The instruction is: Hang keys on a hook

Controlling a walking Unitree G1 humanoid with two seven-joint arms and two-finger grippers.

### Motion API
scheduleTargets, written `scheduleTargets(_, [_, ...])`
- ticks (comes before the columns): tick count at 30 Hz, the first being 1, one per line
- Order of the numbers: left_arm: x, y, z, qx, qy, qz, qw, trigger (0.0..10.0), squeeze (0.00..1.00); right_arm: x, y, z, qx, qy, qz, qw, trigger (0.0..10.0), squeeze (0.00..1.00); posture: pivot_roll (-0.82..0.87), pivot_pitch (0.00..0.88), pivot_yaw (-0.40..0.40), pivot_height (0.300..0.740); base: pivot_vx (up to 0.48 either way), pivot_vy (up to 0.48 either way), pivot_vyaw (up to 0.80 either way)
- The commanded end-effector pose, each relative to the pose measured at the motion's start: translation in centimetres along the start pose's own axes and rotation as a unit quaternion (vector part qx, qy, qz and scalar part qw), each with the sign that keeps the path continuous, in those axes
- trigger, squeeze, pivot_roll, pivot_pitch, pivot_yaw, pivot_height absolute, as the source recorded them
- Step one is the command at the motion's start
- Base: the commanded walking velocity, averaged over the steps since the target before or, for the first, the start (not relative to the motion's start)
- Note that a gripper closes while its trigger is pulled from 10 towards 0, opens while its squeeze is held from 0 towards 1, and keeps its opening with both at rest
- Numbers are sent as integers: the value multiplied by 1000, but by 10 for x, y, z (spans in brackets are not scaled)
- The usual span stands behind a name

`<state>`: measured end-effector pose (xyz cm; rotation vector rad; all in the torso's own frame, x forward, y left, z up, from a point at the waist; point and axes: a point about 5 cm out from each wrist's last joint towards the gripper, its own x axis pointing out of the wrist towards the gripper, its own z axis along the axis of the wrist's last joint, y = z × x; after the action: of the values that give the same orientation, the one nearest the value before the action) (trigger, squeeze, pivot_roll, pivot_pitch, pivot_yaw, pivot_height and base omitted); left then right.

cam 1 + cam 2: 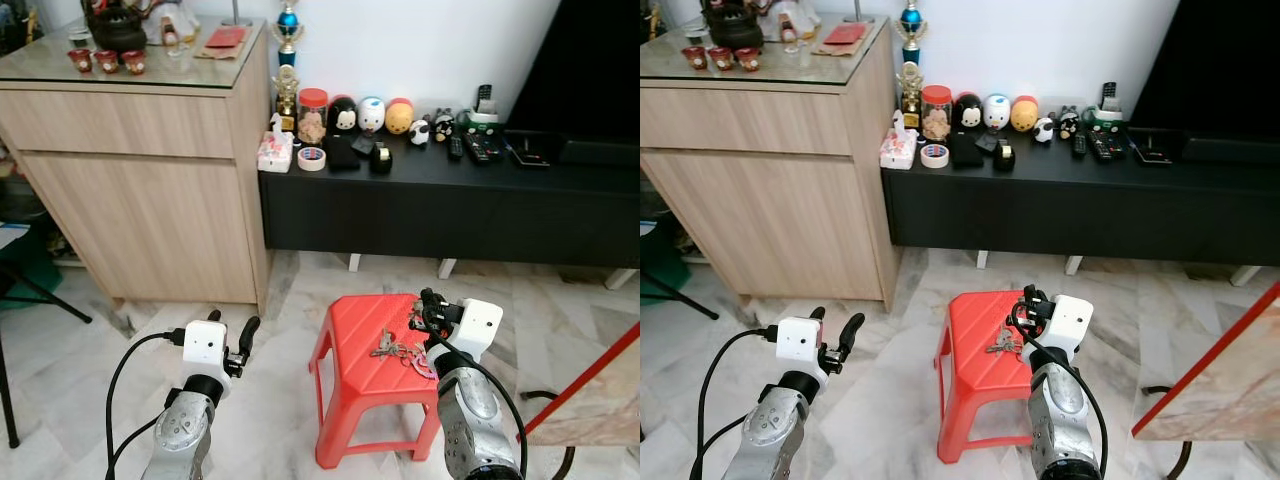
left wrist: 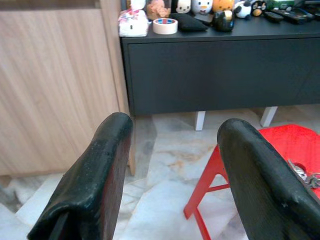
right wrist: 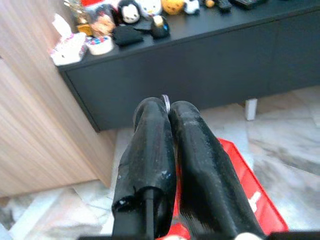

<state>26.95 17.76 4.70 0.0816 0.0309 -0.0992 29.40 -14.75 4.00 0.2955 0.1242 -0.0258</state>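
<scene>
On the marble floor (image 1: 290,290) before a low black cabinet (image 1: 450,205), the left eye view shows a red plastic stool (image 1: 365,375) with the keys (image 1: 392,347) lying on its seat, and the right tool (image 1: 430,303) raised at the seat's far right corner, a small metal piece separate from the bunch at its tips. The left tool (image 1: 232,340) hangs over bare floor left of the stool, well apart from it. The black surface carries a tissue box (image 1: 275,152), a roll of tape (image 1: 312,158), a red-lidded jar (image 1: 312,115), round toy figures and remote controls; no writing on any of them can be read. A pale wooden cabinet (image 1: 140,170) with a glass top stands to the left, small red cups on it. The right eye view gives the same scene, with a trophy (image 1: 908,75) at the black surface's left end against the white wall. In the left wrist view the left tool's fingers (image 2: 90,185) stand wide apart, nothing between them. In the right wrist view the right tool's fingers (image 3: 150,150) are pressed together, a thin metal ring showing at their tips.
</scene>
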Motion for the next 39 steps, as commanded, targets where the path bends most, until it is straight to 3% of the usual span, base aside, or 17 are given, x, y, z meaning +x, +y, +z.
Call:
scheduleTargets(1, [1,-2,0,2,-1,-2,1000,10000,0,-6,-15,-12,6,30,-30,999,10000,0,74,0,-80,717,0,-296,0])
scheduleTargets(8, [1,-1,0,2,1,-1,1000,10000,0,-32,-44,-51,-17,121,-94,988,10000,0,72,0,-78,717,0,-293,0])
scheduleTargets(14, [-1,1,-7,7,17,2,1000,10000,0,-48,-53,-71,2,165,-125,978,10000,0,74,0,-75,717,0,-300,0])
scheduleTargets(23, [-19,37,-39,43,104,43,993,10000,0,-46,-49,-72,10,159,-125,979,10000,0,73,0,-67,717,0,-361,0])
scheduleTargets(30, [-51,65,-71,72,195,88,974,10000,0,-43,-48,-70,11,151,-128,980,10000,0,72,0,-66,717,0,-388,0])
scheduleTargets(34, [-61,68,-80,75,215,91,970,10000,0,-42,-48,-68,12,144,-129,981,10000,0,72,0,-66,717,0,-386,0])
scheduleTargets(39, [-61,65,-81,76,213,87,970,10000,0,-40,-48,-66,13,136,-130,982,10000,0,78,0,-70,717,0,-388,0])
